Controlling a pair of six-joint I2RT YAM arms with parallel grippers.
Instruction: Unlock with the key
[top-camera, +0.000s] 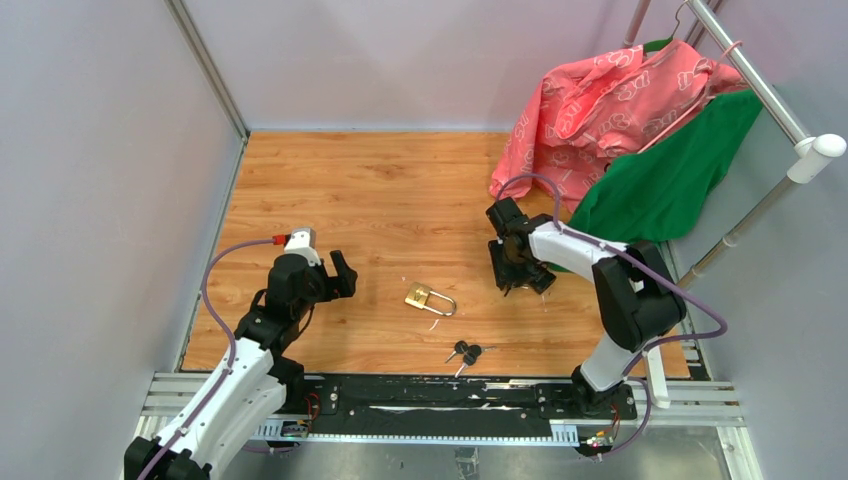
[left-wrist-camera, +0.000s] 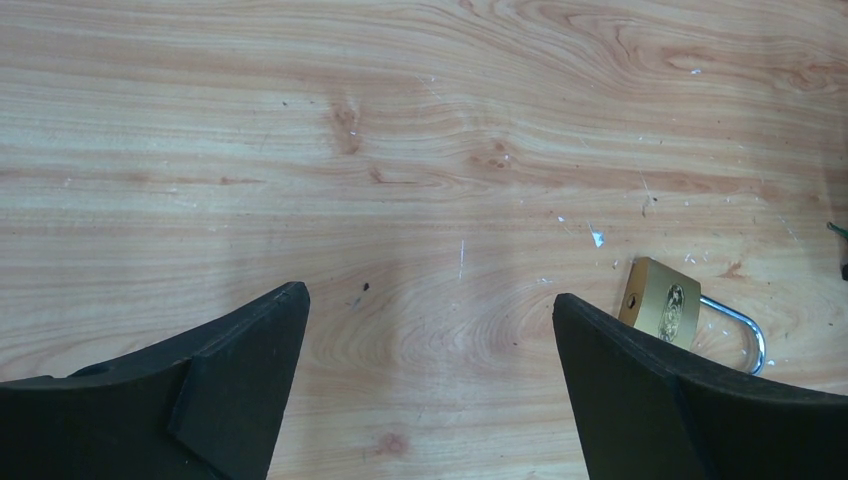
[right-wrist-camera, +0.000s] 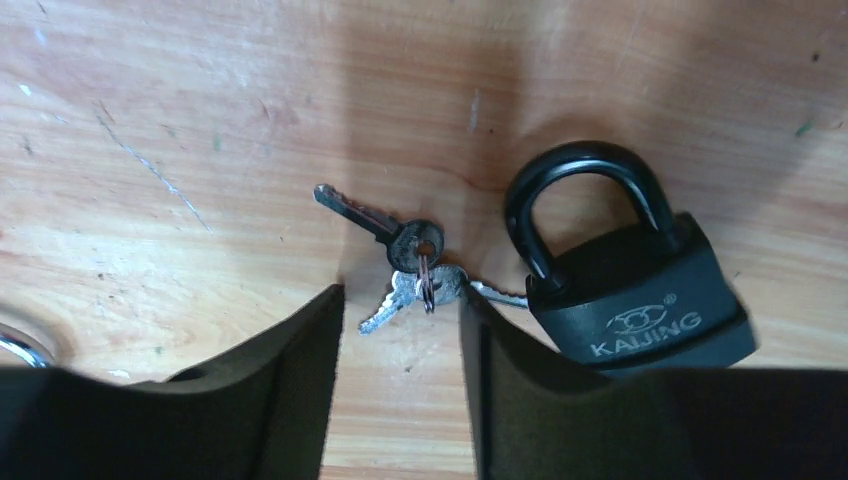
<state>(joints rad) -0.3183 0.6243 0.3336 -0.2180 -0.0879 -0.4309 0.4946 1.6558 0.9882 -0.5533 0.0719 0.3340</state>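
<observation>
Now, left gripper (left-wrist-camera: 428, 295): is hovering over bare wood with its jaws standing wide apart, holding nothing.
Right gripper (right-wrist-camera: 400, 295): is hanging low over the table (top-camera: 370, 190), jaws standing partly apart with a narrow gap; nothing is being clamped between them.
Key bunch (right-wrist-camera: 415, 262): is lying flat on its ring right at the right gripper's fingertips, one dark-headed key pointing away, silver keys reaching into the gap.
Black padlock (right-wrist-camera: 640, 300): is lying flat just beside the bunch, shackle looking seated in the body, one corner hiding behind the finger (right-wrist-camera: 540, 400) on the right of the wrist view.
Brass padlock (top-camera: 430, 298): is lying on its side between the two arms, near the left gripper and touching neither.
Black-headed keys (top-camera: 463, 352): are lying apart from both locks, toward the near edge.
Garments: a pink cloth (top-camera: 610, 105) and a green cloth (top-camera: 670, 180) are hanging from a rail (top-camera: 760, 85) at the far right.
</observation>
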